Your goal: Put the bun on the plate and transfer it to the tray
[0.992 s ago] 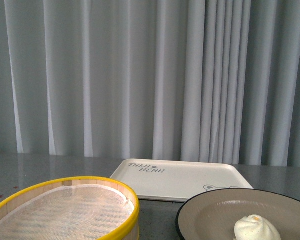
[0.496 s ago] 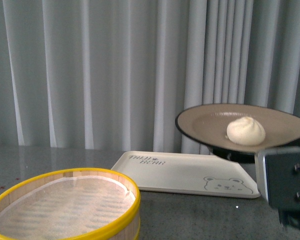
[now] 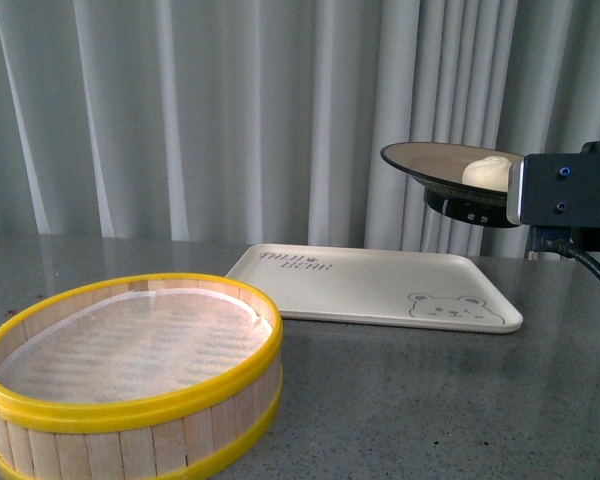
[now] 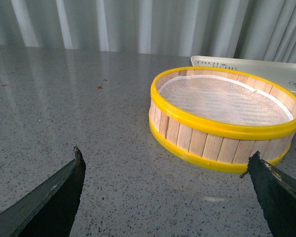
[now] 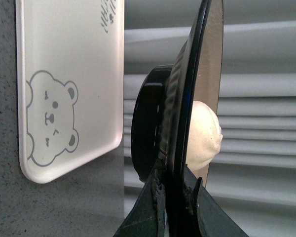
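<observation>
My right gripper (image 5: pixel 173 183) is shut on the black rim of the tan plate (image 3: pixel 435 163) and holds it in the air at the right, above the tray's right end. The cream-white bun (image 3: pixel 488 172) sits on the plate; it also shows in the right wrist view (image 5: pixel 203 133), with the plate (image 5: pixel 200 59) seen edge-on. The cream-white tray (image 3: pixel 370 285) with grey lettering and a bear face lies on the table below; the right wrist view shows it too (image 5: pixel 69 49). My left gripper (image 4: pixel 165 160) is open and empty, low over the table beside the steamer basket.
A round yellow-rimmed wooden-slat steamer basket (image 3: pixel 130 410) with a white liner stands at the front left; it also shows in the left wrist view (image 4: pixel 227 121). The grey speckled table (image 3: pixel 430 400) runs back to a pale curtain (image 3: pixel 230 120).
My right gripper has lifted the plate with the bun from the table at the front right up and back. The view itself has shifted.
</observation>
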Motion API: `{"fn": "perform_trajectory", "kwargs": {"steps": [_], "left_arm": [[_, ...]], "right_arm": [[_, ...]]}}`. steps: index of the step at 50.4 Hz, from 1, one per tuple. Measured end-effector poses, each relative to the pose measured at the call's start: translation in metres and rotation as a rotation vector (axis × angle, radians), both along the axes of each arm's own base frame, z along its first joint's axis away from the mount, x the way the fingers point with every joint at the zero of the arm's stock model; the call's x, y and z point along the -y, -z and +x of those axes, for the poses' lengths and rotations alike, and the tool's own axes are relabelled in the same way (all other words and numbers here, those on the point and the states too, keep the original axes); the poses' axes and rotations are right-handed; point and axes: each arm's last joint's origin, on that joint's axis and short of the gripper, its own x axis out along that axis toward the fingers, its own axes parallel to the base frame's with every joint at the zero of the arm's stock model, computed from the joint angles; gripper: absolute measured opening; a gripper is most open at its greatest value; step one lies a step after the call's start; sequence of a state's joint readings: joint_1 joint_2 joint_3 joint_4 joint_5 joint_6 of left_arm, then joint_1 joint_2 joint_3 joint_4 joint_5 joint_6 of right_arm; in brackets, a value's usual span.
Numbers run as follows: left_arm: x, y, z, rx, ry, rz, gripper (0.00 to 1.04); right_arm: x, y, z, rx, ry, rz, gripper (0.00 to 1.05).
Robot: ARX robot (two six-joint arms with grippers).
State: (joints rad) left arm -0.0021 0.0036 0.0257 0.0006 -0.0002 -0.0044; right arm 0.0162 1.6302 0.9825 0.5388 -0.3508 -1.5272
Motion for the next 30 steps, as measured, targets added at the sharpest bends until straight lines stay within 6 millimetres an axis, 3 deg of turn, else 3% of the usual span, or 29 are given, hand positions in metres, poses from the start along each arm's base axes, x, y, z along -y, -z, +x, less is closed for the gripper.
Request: {"fn": "perform_trajectory", "kwargs": {"steps": [16, 30], "left_arm": [[0.0, 0.0, 0.0, 0.0, 0.0, 0.0, 0.98], [0.0, 0.0, 0.0, 0.0, 0.0, 0.0, 0.98]], "right_arm": [[0.017, 0.025, 0.04, -0.076, -0.026, -0.065, 0.03], [0.004, 0.028, 0.078, -0.069, -0.085, -0.088, 0.03]]}}
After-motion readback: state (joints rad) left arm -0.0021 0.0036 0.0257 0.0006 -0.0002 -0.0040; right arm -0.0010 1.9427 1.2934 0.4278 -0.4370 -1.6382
